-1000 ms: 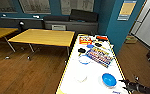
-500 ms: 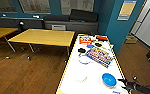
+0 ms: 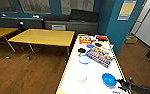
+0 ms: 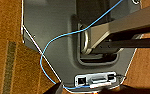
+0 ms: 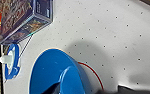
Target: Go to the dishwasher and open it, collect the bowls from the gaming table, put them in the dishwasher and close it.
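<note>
A long white table (image 3: 73, 82) with a yellow edge runs down the room, yellow-topped tables (image 3: 44, 37) off to one side, a colourful game box (image 3: 100, 55) midway along the white top. Near its end sits the blue bowl (image 3: 108, 79), and the right gripper (image 3: 119, 81) reaches to its rim; whether the jaws are clenched on it I cannot tell. No dishwasher or football table in sight, so I'd judge collecting is barely begun and loading remains. The right wrist view adds a red ring (image 5: 94, 75) under the bowl (image 5: 57, 73); the left wrist view looks down on wooden floor (image 4: 6, 37), its gripper's state unreadable.
</note>
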Tool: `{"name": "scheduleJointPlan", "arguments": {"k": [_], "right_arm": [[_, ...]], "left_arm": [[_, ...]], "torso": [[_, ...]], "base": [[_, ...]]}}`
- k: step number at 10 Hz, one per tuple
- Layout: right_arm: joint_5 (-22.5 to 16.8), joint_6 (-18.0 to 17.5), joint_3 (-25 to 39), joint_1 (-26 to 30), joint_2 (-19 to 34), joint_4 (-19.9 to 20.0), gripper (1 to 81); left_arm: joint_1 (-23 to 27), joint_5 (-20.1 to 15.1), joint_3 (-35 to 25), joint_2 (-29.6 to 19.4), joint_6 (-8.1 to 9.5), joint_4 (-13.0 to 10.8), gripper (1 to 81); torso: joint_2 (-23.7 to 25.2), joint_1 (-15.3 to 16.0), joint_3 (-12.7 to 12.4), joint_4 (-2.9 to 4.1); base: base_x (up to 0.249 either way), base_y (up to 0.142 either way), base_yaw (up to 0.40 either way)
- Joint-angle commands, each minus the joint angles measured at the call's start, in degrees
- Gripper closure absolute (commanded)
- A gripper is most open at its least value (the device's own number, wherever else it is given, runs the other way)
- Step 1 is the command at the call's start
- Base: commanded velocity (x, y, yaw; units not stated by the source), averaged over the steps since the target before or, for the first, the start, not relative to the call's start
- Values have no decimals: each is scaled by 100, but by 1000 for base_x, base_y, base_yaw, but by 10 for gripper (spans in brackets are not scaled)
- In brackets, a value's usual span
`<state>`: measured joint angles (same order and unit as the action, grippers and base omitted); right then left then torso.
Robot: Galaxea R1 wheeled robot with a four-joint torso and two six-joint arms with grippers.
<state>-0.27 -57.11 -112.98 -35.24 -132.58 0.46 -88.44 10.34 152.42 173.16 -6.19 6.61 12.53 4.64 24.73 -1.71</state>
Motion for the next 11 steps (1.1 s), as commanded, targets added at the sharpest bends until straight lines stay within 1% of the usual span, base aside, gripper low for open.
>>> {"name": "scheduleJointPlan", "arguments": {"k": [1, 6, 9, 10, 11], "right_arm": [[-96, -28, -301, 636, -33, 138, 10], [-96, -36, -539, 672, -350, 164, 10], [-96, -169, -786, 610, -439, 226, 10], [-88, -169, -760, 558, -404, 209, 811], [-96, -186, -681, 548, -342, 235, 811]], "left_arm": [[24, -383, -2, -9, -14, 60, 10], [24, -392, -10, -26, -14, 113, 10], [24, -418, -10, -44, -14, 148, 10], [24, -419, -10, -44, -14, 148, 10], [24, -419, -10, -44, -14, 148, 10]], "torso": [[0, 0, 0, 0], [-2, 0, 0, 0], [-2, 0, 0, 0], [-2, 0, 0, 0], [-2, 0, 0, 0]], "base": [[0, 0, 0], [0, 0, 0], [0, 0, 0], [0, 0, 0], [0, 0, 0]]}}
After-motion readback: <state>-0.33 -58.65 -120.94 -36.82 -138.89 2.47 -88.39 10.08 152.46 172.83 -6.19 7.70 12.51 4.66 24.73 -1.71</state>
